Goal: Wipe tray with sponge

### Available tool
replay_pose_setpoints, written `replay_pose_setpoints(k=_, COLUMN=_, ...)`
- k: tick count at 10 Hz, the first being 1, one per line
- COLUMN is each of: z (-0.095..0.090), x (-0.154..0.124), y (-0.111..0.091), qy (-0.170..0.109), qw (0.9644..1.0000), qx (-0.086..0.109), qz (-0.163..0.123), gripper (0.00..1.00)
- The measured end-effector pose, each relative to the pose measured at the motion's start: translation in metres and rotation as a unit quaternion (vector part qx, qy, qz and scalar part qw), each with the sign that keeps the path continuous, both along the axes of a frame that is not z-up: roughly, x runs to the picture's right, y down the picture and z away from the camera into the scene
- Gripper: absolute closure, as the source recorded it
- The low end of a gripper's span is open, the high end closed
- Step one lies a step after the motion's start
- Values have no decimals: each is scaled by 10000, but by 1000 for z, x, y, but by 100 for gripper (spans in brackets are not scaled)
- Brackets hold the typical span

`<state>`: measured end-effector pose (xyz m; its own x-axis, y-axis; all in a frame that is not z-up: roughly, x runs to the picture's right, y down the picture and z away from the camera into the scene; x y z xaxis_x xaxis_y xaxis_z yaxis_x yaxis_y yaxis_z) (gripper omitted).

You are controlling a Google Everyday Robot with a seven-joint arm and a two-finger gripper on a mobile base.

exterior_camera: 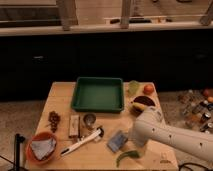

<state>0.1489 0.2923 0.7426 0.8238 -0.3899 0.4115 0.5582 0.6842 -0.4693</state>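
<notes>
The green tray (97, 94) sits empty at the back middle of the wooden table (60, 95). The blue-grey sponge (118, 141) lies flat on the table near the front edge, in front of the tray. My white arm (170, 135) reaches in from the lower right. Its gripper (135, 142) hangs at the arm's end, right beside the sponge's right edge and mostly hidden under the arm.
A green pepper (127, 156) lies in front of the sponge. A white brush (82, 142), a metal cup (89, 120) and a wooden block (74, 126) lie left of it. An orange bowl with a cloth (42, 147) is front left. A dark bowl (142, 102) is back right.
</notes>
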Motion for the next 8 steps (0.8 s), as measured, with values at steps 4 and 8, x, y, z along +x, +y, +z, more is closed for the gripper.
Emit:
replay_pose_setpoints(k=4, z=-7, x=-26, y=-15, qy=-375, qw=9989, qx=-8, qz=-288, gripper=20)
replay_pose_setpoints(k=8, z=-5, x=-46, y=-22, qy=-629, qw=9966, qx=-37, qz=-521, gripper=20)
